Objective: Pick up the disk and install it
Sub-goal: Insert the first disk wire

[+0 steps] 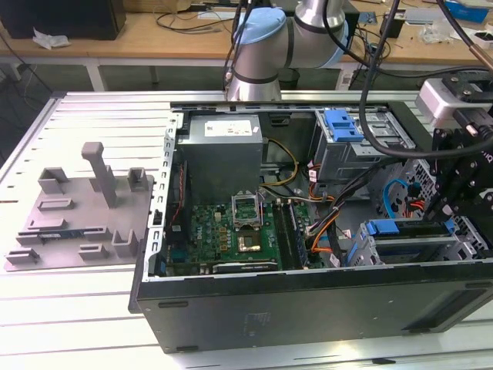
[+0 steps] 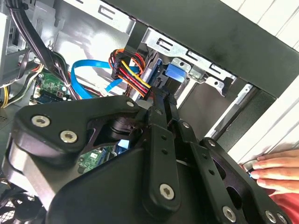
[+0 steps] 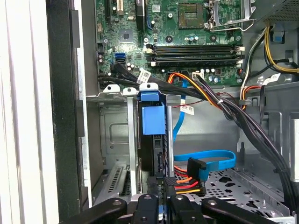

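Note:
The disk stands on edge in a drive bay at the front corner of the open computer case, on the exterior view's right. Its blue carrier frame shows along the top. In the first wrist view the disk sits in the metal slot, blue tab at the far end. My gripper is at the near end, its fingers slightly open near the disk's thin edge. In the second wrist view the gripper narrows to the same blue-framed disk. My gripper hangs over the bay's right end.
Red, orange and blue cables run beside the bay. The motherboard and power supply lie further inside, with a grey cage with a blue latch at the back. A person's hand rests outside the case. A grey fixture lies at the left.

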